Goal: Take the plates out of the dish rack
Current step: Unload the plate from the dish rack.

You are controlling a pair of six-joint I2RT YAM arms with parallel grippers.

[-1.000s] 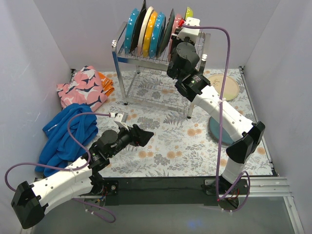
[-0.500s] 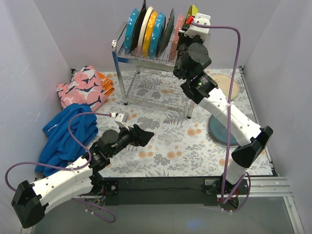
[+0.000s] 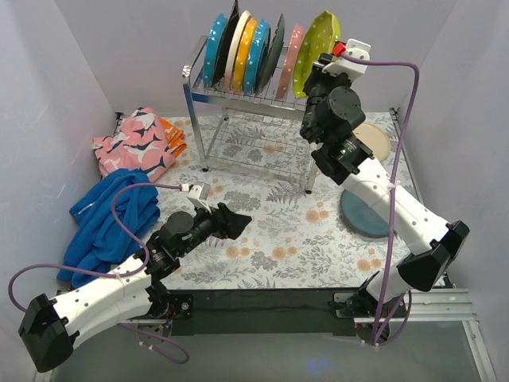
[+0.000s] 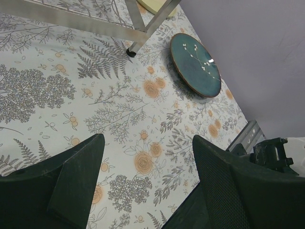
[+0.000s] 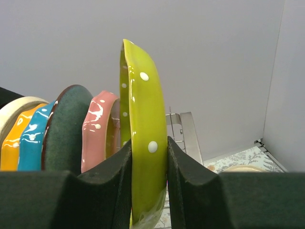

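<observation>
1. Grip: right claw (image 5: pixel 148 160) is clenched on the lime green dotted plate (image 5: pixel 141 95), upright at the dish rack's (image 3: pixel 193 95) right end.
2. Raise it straight, clear of the pink plate (image 5: pixel 97 126).
3. Left claw (image 4: pixel 147 179): released, idle.

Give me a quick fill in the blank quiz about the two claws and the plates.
The plate held in the right claw is ____ with white dots.
The left claw is ____ and holds nothing.
In the dish rack, the plate nearest the held one is ____.
Missing words: lime green; open; pink.
</observation>
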